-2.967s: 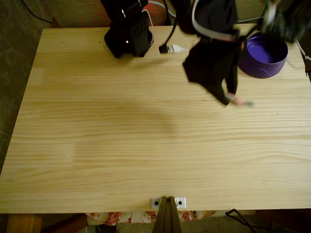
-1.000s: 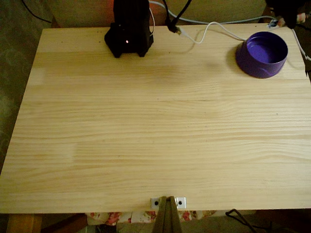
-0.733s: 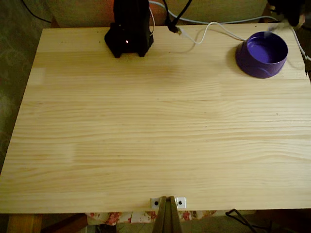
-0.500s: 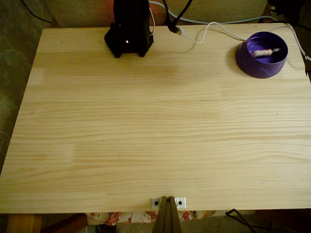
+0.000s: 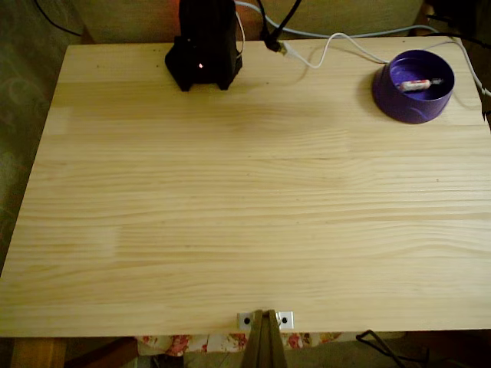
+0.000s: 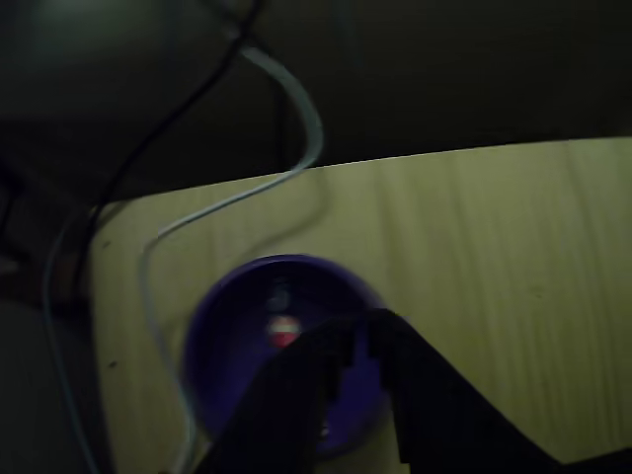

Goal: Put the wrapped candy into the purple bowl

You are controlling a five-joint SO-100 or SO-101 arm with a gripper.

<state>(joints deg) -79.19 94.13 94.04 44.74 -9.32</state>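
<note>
Fingers (image 6: 360, 346) nearly shut, empty above purple bowl (image 5: 399, 103) holding wrapped candy (image 5: 420, 83), pale wooden table (image 5: 245, 207).

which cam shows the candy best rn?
Fixed view: the candy lies sharp and whole inside the bowl. In the other view it is a blurred red-white spot, with the gripper partly covering the bowl.
</note>
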